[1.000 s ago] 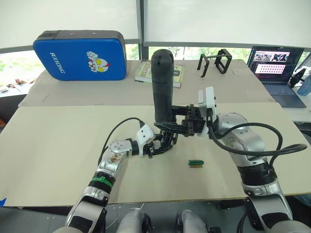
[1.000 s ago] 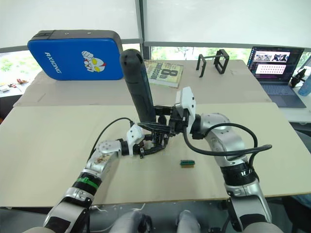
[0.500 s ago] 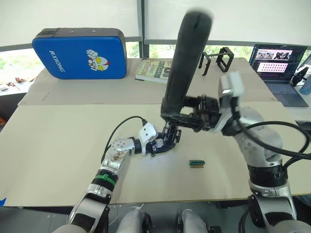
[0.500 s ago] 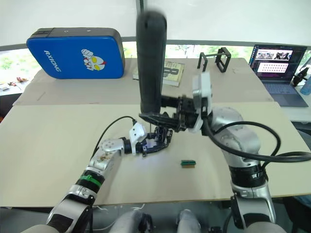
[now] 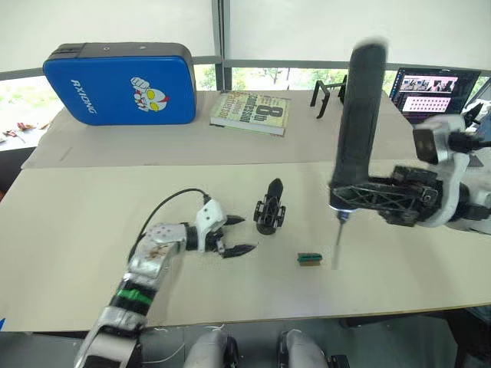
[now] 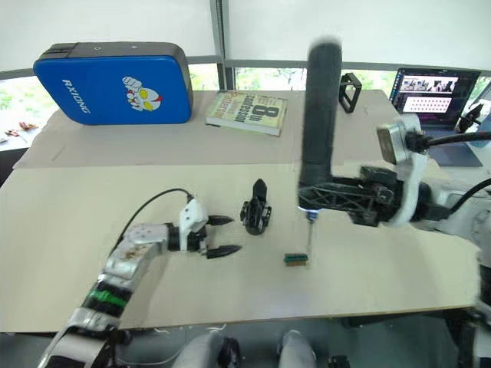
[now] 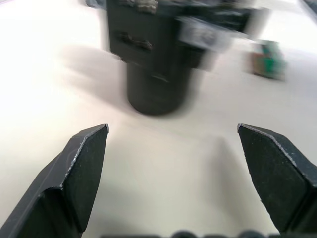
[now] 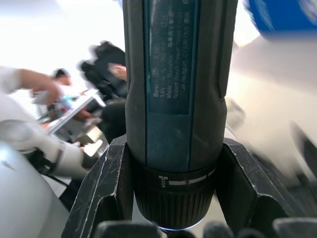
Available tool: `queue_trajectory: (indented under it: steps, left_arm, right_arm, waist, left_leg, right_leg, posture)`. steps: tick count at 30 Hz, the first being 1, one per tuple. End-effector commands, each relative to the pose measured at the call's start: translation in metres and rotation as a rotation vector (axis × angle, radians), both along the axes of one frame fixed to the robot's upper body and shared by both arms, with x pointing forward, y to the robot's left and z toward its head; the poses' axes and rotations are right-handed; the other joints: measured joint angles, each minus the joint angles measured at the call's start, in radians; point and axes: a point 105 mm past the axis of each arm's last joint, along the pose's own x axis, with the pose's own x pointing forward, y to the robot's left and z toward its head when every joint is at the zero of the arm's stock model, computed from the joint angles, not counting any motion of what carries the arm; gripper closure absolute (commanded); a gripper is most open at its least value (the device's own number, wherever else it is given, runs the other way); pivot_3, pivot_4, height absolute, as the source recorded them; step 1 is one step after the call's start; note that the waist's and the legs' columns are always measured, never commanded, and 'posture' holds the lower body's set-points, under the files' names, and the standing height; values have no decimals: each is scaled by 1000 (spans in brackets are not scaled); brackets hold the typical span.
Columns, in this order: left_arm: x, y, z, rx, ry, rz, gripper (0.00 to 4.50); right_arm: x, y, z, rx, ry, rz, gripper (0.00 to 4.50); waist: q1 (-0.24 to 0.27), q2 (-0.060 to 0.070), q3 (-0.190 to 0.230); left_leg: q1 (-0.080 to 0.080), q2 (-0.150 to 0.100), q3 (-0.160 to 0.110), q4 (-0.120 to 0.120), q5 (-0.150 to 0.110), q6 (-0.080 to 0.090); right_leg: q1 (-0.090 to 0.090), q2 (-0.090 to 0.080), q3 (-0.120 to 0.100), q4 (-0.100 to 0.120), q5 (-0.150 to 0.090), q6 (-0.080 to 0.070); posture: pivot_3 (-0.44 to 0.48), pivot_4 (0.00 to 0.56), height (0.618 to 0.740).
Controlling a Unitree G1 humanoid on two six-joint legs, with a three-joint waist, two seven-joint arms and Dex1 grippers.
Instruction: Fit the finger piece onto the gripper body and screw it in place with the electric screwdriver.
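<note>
R pincer [image 5: 360, 201] clamped electric screwdriver [image 5: 355, 134] upright, right of gripper body [image 5: 269, 215]; L pincer [image 5: 232, 235] spread, nearer.

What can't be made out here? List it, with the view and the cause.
- Whether the screw is seated: too small on the gripper body in the eye views, blurred in the left wrist view.
- Seam between finger piece and body: black on black.
- Tip of the electric screwdriver: bit motion-blurred.
- Green block: too small to identify.
- Black frames: partly behind the screwdriver.
</note>
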Motion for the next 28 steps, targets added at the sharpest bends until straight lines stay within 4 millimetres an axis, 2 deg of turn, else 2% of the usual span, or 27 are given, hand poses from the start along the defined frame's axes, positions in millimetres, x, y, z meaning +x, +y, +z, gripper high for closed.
queue_trajectory:
  steps: [1, 4, 8, 10, 11, 14, 15, 17, 19, 21, 25, 28]
  left_arm:
    - [-24, 12, 25, -7, 23, -72, 0]
    - [-30, 27, 30, 35, 31, -46, 0]
    - [-25, 39, 37, 49, 14, 26, 0]
    - [-22, 45, 38, 67, 12, 50, 0]
    - [-22, 48, 38, 74, 16, 58, 0]
    - [-22, 60, 41, 87, 36, 88, 0]
    - [-23, 66, 43, 90, 48, 100, 0]
    - [-26, 80, 50, 101, 68, 116, 0]
    - [-25, 102, 61, 110, 75, 172, 0]
    - [-25, 125, 75, 117, 73, 230, 0]
    - [-28, 142, 86, 146, 48, 270, 0]
    - [-31, 138, 85, 155, 48, 242, 0]
  right_arm:
    - [19, -32, -26, -57, 154, -134, 2603]
    - [34, -51, -69, -240, 256, -220, 2603]
    - [37, -61, -106, -391, 332, -202, 2603]
    - [37, -65, -115, -435, 345, -184, 1570]
    - [37, -67, -115, -444, 345, -175, 1267]
    - [37, -78, -103, -482, 290, -156, 228]
    - [37, -84, -93, -498, 233, -147, 75]
    - [35, -94, -71, -541, 74, -102, 75]
    - [30, -103, -38, -546, -152, -33, 75]
    - [23, -116, -18, -564, -298, -7, 75]
    - [12, -132, -19, -617, -379, 27, 75]
    - [11, -133, -26, -621, -399, 38, 75]
  waist:
    - [-2, 3, 1]
    - [-3, 8, 3]
    - [6, 10, 4]
    - [4, 10, 5]
    - [2, 10, 5]
    - [-2, 10, 5]
    - [-1, 10, 5]
    - [2, 12, 7]
    - [2, 15, 9]
    - [-2, 15, 10]
    - [-12, 15, 10]
    - [-15, 15, 10]
  left_leg:
    - [0, 0, 0, 0, 0, 0]
    - [0, 0, 1, 0, -1, -2]
    - [-1, 0, 1, -1, 0, 0]
    - [-1, 0, 2, 0, 0, 0]
    - [-1, 0, 3, 0, 0, 0]
    - [-1, 0, 3, 0, 0, 0]
    - [0, 0, 3, 0, 0, 0]
    - [0, 0, 3, 1, 0, -1]
    - [0, 0, 3, 0, 0, -1]
    - [0, 0, 4, 0, 0, -1]
    - [3, 1, 4, -1, 1, -3]
    - [3, 1, 6, -1, -2, -9]
  right_leg:
    - [0, 0, 0, 0, 0, 0]
    - [-2, 0, 2, 0, 0, 1]
    - [-2, 4, 1, 2, -1, 1]
    - [-2, 8, 2, 1, -1, 2]
    - [-1, 9, 2, 1, -1, 2]
    - [0, 11, 2, 0, -1, 3]
    - [0, 11, 2, 0, -1, 4]
    - [-1, 10, 3, 1, -2, 4]
    - [-2, 10, 4, 1, -2, 5]
    - [-2, 11, 5, 1, -2, 6]
    - [0, 13, 5, 0, -5, 7]
    - [0, 13, 8, 2, -4, 6]
  posture:
    - [0, 150, 740]
    - [0, 150, 740]
    - [0, 150, 740]
    - [0, 150, 740]
    - [0, 150, 740]
    - [0, 150, 740]
    - [0, 150, 740]
    - [0, 150, 740]
    - [0, 150, 740]
    - [0, 150, 740]
    - [0, 150, 740]
    - [0, 150, 740]
